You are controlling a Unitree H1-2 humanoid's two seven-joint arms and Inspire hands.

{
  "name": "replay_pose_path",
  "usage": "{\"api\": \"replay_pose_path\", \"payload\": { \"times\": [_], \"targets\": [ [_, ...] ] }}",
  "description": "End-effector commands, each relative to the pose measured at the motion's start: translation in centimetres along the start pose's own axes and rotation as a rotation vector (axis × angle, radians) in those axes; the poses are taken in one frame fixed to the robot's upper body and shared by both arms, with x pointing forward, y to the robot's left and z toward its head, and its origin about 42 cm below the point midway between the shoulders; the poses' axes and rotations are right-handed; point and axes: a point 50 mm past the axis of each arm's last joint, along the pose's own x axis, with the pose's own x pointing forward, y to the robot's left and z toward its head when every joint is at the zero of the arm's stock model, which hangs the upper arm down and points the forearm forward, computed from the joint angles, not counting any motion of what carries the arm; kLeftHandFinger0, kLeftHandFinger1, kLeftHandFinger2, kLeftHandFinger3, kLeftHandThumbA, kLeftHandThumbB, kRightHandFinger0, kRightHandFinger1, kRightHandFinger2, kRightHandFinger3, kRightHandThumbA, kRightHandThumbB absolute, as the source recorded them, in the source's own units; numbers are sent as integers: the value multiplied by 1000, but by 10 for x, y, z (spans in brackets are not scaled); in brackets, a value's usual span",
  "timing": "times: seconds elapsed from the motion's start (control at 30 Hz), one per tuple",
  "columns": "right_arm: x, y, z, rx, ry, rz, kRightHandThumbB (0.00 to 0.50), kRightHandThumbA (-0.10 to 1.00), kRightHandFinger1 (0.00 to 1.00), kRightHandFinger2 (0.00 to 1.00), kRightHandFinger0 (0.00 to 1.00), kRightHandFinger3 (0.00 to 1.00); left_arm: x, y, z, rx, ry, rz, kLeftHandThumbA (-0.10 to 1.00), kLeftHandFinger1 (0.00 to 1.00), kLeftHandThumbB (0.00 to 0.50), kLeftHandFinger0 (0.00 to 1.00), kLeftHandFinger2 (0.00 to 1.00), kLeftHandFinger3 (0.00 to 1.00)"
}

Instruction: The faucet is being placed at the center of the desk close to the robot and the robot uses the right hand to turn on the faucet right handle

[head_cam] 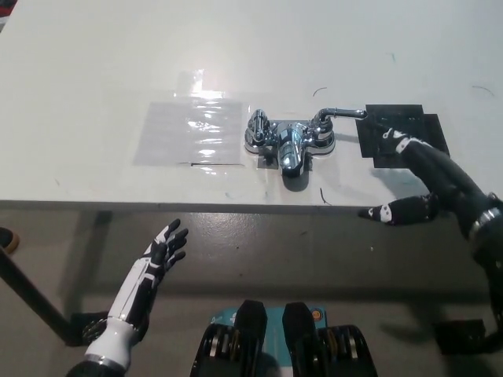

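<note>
right hand [431, 184] spread wide, empty, near faucet handle [339, 114], left hand [157, 259] open below desk [94, 78]

Chrome faucet [289, 143], white desk [94, 63], black square patch [424, 124], clear glossy sheet [189, 132]

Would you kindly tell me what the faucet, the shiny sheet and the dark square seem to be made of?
The faucet looks like chrome-plated metal: mirror-bright, sharp highlights. The sheet seems clear plastic film: glossy, wrinkled, the white desk showing through. The dark square looks like matte black tape or mat, without glare; I cannot tell which.
</note>
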Motion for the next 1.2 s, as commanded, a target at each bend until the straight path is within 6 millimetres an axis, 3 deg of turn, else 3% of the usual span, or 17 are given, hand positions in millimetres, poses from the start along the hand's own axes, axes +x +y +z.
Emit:
{"api": "replay_pose_path", "payload": {
  "times": [0.0,0.07,0.13,0.23,0.4,0.43,0.47,0.57,0.67,0.87,1.03,1.17],
  "targets": [
    [-169,-72,114,91,-798,-962,97,1000,1000,1000,1000,1000,40,14,44,27,-140,1,989,1000,140,1000,1000,1000],
    [-170,-59,107,126,-709,-937,111,1000,1000,1000,1000,1000,41,14,46,24,-147,2,983,1000,133,1000,1000,1000],
    [-166,-49,98,203,-628,-860,164,1000,1000,1000,1000,1000,43,15,47,30,-154,1,986,1000,129,1000,1000,1000],
    [-149,-26,60,287,-467,-762,200,1000,1000,1000,1000,1000,43,15,47,26,-157,3,990,1000,131,1000,1000,1000],
    [-123,8,12,397,-344,-636,132,1000,1000,1000,1000,1000,40,14,45,27,-147,0,995,1000,129,1000,1000,1000],
    [-117,17,0,419,-305,-604,133,1000,1000,1000,1000,1000,38,13,45,22,-143,0,994,1000,131,1000,1000,1000],
    [-112,25,-8,450,-277,-588,169,1000,1000,1000,1000,1000,36,12,43,23,-140,0,994,1000,133,1000,1000,1000],
    [-100,49,-30,497,-224,-550,103,997,1000,1000,1000,1000,32,11,40,23,-130,0,992,1000,134,1000,1000,1000],
    [-93,73,-48,532,-151,-505,83,952,1000,1000,1000,1000,24,11,35,28,-116,-2,988,1000,127,1000,1000,1000],
    [-102,111,-83,509,-8,-454,92,840,1000,1000,1000,1000,3,4,21,23,-73,-9,973,1000,131,1000,1000,1000],
    [-124,135,-91,544,42,-400,96,796,1000,1000,1000,1000,-23,-3,7,13,-17,-16,959,1000,111,1000,1000,1000],
    [-136,151,-95,576,70,-345,101,811,1000,1000,1000,1000,-41,-7,-1,13,17,-17,959,1000,126,1000,1000,1000]
  ]
}}
